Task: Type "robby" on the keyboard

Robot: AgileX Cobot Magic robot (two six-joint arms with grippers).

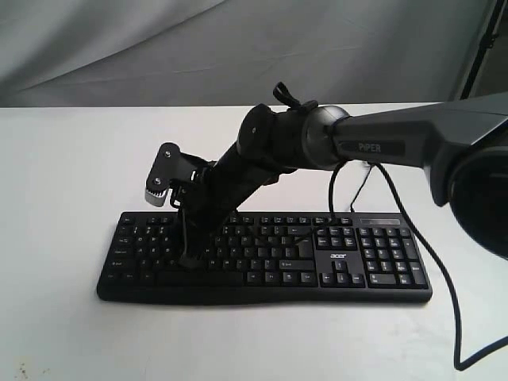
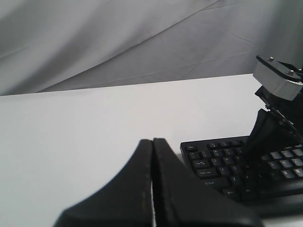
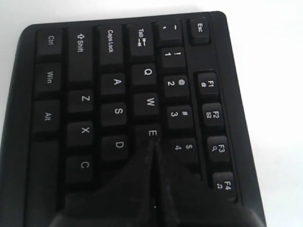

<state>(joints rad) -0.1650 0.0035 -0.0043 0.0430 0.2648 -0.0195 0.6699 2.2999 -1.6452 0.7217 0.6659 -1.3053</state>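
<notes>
Right wrist view: you are holding the right tool point(image 3: 154, 144) pressed together at the E key point(image 3: 152, 133) of the keyboard point(image 3: 85, 71); left tool point(image 2: 152, 142) likewise, over the desk point(image 2: 71, 142).

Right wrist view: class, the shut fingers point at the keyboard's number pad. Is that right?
Not the number pad. The right wrist view shows the shut fingers pointing at the keyboard's letter keys, tips beside the E key.

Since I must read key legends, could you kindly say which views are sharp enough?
Right wrist view: keyboard legends crisp, right gripper blurred up close; left wrist view: left gripper out of focus, legends soft; exterior view: legends too small, evenly lit.
</notes>
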